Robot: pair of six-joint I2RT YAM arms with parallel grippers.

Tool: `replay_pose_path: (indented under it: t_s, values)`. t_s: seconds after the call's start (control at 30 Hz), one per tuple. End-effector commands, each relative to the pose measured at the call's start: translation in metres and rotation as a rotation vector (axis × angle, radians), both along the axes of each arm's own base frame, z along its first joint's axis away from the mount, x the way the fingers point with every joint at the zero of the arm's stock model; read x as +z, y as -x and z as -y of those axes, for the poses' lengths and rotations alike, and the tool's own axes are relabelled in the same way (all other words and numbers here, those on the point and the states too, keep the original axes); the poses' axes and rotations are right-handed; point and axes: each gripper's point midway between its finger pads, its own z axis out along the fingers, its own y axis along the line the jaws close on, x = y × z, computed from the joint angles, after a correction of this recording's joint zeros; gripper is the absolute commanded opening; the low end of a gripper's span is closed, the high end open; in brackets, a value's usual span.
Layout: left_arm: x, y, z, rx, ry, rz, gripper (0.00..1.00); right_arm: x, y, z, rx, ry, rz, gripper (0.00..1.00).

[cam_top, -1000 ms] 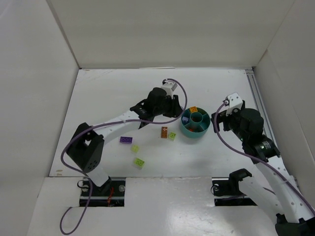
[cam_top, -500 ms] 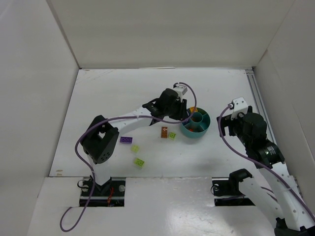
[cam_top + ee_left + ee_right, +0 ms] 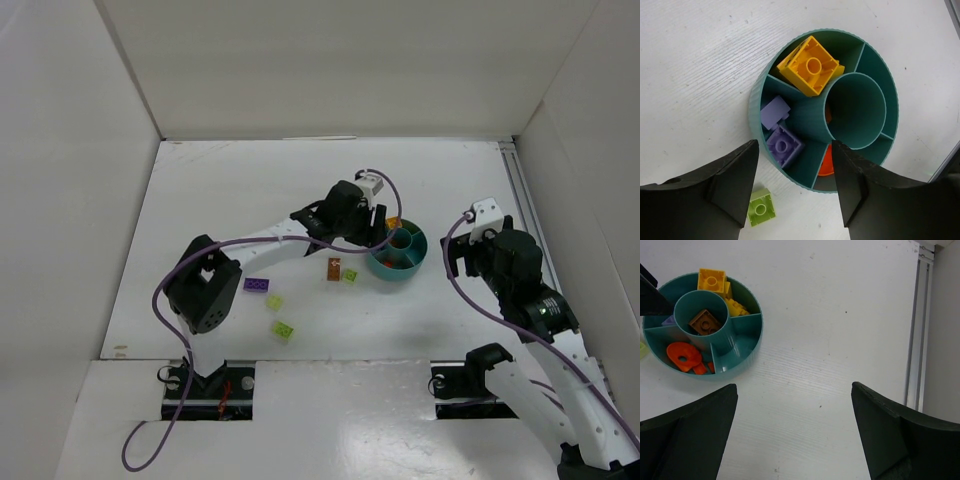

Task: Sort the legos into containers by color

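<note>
Your left hand [image 3: 794,150] hangs right above the teal bowl [image 3: 875,65], its fingers parted to a middling width with nothing between them. Under it, one compartment holds two purple bricks [image 3: 782,145]. The next one has a yellow brick [image 3: 810,65] lying tilted against the rim, and an orange piece [image 3: 684,356] lies in another. A brown brick [image 3: 703,321] sits in the central cup. Your right hand [image 3: 794,387] is spread wide and empty over bare table [image 3: 220,200], well to the right of the bowl. Loose on the table, a brown brick [image 3: 334,269] and a lime brick [image 3: 351,275] lie just left of the bowl. Farther left are a purple brick [image 3: 256,285] and two more lime bricks [image 3: 274,301].
</note>
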Motion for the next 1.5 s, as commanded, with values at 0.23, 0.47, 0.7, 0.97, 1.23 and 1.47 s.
replay_pose_path:
  t_s: [0.23,0.47,0.7,0.97,1.23,1.47]
  values:
    - [0.086,0.014,-0.048,0.136,0.096,0.148,1.0,0.033,-0.006,-0.035,0.237,-0.003,0.103,1.0]
    - [0.053,0.037,-0.186,0.738,0.042,-0.02,1.0,0.006,-0.006,-0.113,0.564,0.002,0.028,1.0]
    - [-0.016,0.09,-0.265,1.019,-0.02,-0.237,1.0,-0.028,0.022,-0.23,0.871,0.093,-0.035,0.97]
    - [-0.066,0.102,-0.32,1.34,0.001,-0.394,1.0,-0.052,0.025,-0.268,0.863,0.112,-0.077,0.94]
    - [-0.071,0.076,-0.318,1.416,0.167,-0.439,1.0,-0.041,0.029,-0.237,0.76,0.096,-0.054,0.94]
    - [-0.088,0.066,-0.312,1.434,0.097,-0.497,0.88,-0.04,0.023,-0.198,0.579,0.13,-0.081,0.94]
